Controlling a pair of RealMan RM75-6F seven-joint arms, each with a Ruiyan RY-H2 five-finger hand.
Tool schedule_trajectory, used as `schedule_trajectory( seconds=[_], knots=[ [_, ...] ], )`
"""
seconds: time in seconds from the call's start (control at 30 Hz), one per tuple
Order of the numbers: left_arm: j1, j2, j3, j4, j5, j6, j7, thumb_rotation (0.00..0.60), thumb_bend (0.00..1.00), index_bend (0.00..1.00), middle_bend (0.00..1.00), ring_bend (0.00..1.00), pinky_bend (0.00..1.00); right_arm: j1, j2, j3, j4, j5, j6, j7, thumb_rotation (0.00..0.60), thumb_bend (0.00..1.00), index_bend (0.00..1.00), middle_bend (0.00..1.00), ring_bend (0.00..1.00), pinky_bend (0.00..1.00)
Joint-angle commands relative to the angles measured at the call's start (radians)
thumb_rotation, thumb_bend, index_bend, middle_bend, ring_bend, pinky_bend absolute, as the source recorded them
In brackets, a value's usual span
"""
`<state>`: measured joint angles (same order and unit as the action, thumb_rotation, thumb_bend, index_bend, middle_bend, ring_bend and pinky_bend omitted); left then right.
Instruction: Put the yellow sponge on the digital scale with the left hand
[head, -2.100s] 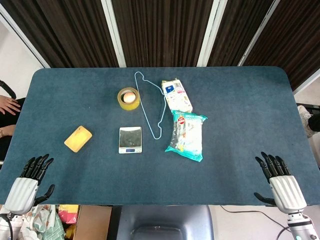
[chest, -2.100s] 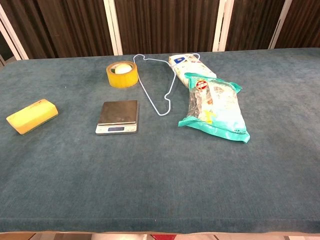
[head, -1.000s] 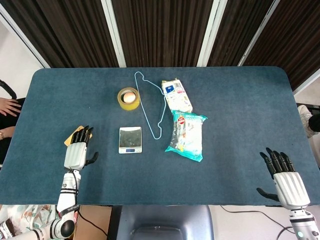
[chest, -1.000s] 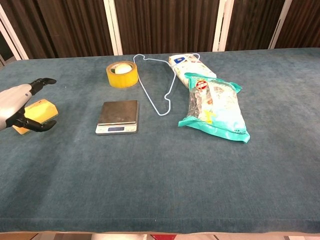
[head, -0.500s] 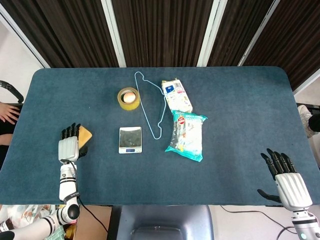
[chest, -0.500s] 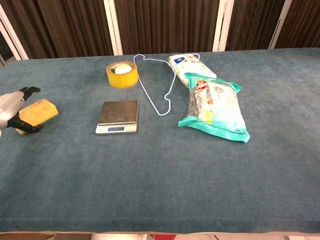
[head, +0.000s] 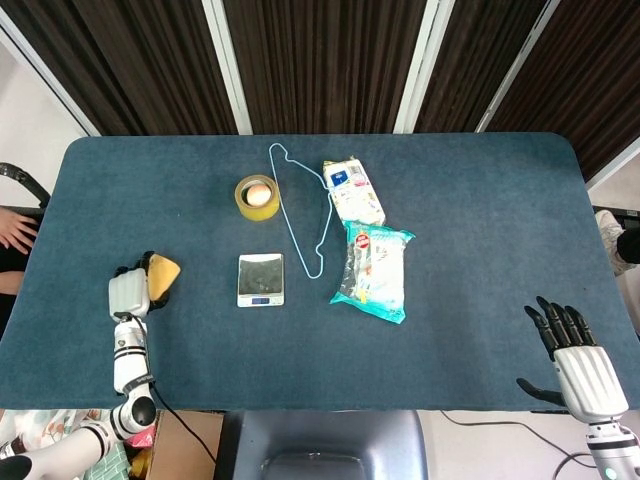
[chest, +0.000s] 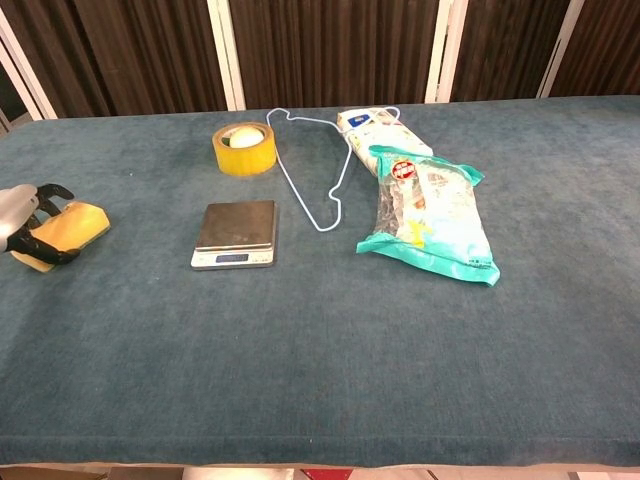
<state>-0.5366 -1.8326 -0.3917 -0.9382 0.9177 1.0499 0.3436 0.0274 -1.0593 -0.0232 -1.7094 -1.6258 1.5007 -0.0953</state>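
Observation:
The yellow sponge (head: 164, 272) (chest: 72, 226) lies at the left of the blue table, tilted. My left hand (head: 128, 293) (chest: 22, 216) wraps it from the left, fingers over the top and thumb under the near side. The silver digital scale (head: 261, 279) (chest: 235, 233) sits bare to the right of the sponge, about a hand's length away. My right hand (head: 581, 366) hangs over the table's near right corner with its fingers spread and nothing in it; the chest view does not show it.
Behind the scale stands a yellow tape roll (head: 257, 196) (chest: 244, 148). A light-blue wire hanger (head: 300, 215) (chest: 320, 170) lies right of the scale. Beyond it are a teal snack bag (head: 373, 272) (chest: 430, 215) and a white tissue pack (head: 354, 192) (chest: 375, 125).
My left hand came up from the near table edge to the sponge, shifted to its left side and closed its fingers round it; the sponge now tilts. The right hand barely moved.

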Motion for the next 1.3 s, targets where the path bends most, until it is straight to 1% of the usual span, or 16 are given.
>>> schedule_trajectory(
  seconds=[0.03,0.1,0.13,0.33,0.4,0.47,0.53,0.63,0.77,0.83,0.9,1.0,1.07,1.23,1.3],
  knots=[
    [0.004,0.019,0.002,-0.022,0.022,0.01,-0.043,0.6,0.33,0.24,0.38,0.6,0.28,0.0,0.0,-0.002,-0.001,-0.003,0.0,-0.002,0.6,0.19,0.0,0.0,0.0,0.0],
    [0.009,0.031,0.007,-0.046,0.049,0.031,-0.072,0.6,0.36,0.3,0.43,0.62,0.31,0.0,0.0,-0.002,-0.001,-0.003,-0.001,-0.002,0.6,0.19,0.0,0.0,0.0,0.0],
    [0.011,0.038,0.01,-0.062,0.062,0.041,-0.085,0.6,0.37,0.31,0.43,0.62,0.32,0.001,-0.001,-0.003,-0.001,-0.003,-0.003,-0.002,0.6,0.2,0.0,0.0,0.0,0.0],
    [0.022,0.099,0.029,-0.241,0.144,0.104,-0.127,0.6,0.38,0.32,0.44,0.62,0.34,0.004,-0.002,-0.006,-0.004,-0.01,-0.009,-0.005,0.6,0.2,0.0,0.0,0.0,0.0],
    [0.014,0.101,0.029,-0.292,0.155,0.129,-0.098,0.6,0.38,0.32,0.43,0.62,0.34,0.005,-0.003,-0.007,-0.004,-0.011,-0.012,-0.005,0.6,0.2,0.0,0.0,0.0,0.0],
    [-0.002,0.09,0.017,-0.323,0.145,0.143,-0.064,0.6,0.38,0.32,0.43,0.61,0.37,0.007,-0.004,-0.008,-0.004,-0.013,-0.016,-0.008,0.6,0.2,0.0,0.0,0.0,0.0],
    [-0.033,0.072,0.002,-0.351,0.142,0.151,-0.025,0.6,0.38,0.32,0.43,0.61,0.39,0.009,-0.004,-0.012,-0.005,-0.018,-0.02,-0.009,0.6,0.2,0.0,0.0,0.0,0.0],
    [-0.084,0.027,-0.018,-0.372,0.12,0.161,0.047,0.6,0.38,0.32,0.43,0.61,0.38,0.009,0.001,-0.009,-0.005,-0.011,-0.02,0.003,0.6,0.19,0.0,0.0,0.0,0.0],
    [-0.147,-0.045,-0.042,-0.349,0.084,0.169,0.124,0.6,0.38,0.32,0.42,0.6,0.38,0.008,0.009,-0.001,-0.002,0.006,-0.018,0.022,0.6,0.2,0.0,0.0,0.0,0.0],
    [-0.17,-0.074,-0.045,-0.328,0.062,0.164,0.153,0.6,0.38,0.32,0.42,0.6,0.38,0.008,0.013,0.0,-0.002,0.009,-0.018,0.032,0.6,0.2,0.0,0.0,0.0,0.0],
    [-0.189,-0.104,-0.032,-0.299,0.057,0.166,0.183,0.6,0.38,0.31,0.42,0.6,0.38,0.009,0.019,0.002,0.0,0.013,-0.018,0.042,0.6,0.19,0.0,0.0,0.0,0.0],
    [-0.206,-0.146,-0.01,-0.247,0.074,0.174,0.188,0.6,0.38,0.31,0.41,0.59,0.38,0.01,0.026,0.006,0.003,0.024,-0.021,0.061,0.6,0.2,0.0,0.0,0.0,0.0],
    [-0.217,-0.171,-0.01,-0.212,0.071,0.172,0.186,0.6,0.38,0.31,0.4,0.57,0.37,0.01,0.031,0.006,0.004,0.027,-0.023,0.07,0.6,0.19,0.0,0.0,0.0,0.0],
    [-0.23,-0.193,-0.024,-0.179,0.041,0.161,0.204,0.6,0.38,0.29,0.38,0.53,0.34,0.007,0.037,0.004,0.003,0.018,-0.015,0.081,0.6,0.19,0.0,0.0,0.0,0.0],
    [-0.232,-0.202,-0.038,-0.17,0.005,0.147,0.218,0.6,0.37,0.27,0.36,0.5,0.32,0.003,0.041,0.004,0.004,0.014,-0.003,0.091,0.6,0.19,0.0,0.0,0.0,0.0]
  ],
)
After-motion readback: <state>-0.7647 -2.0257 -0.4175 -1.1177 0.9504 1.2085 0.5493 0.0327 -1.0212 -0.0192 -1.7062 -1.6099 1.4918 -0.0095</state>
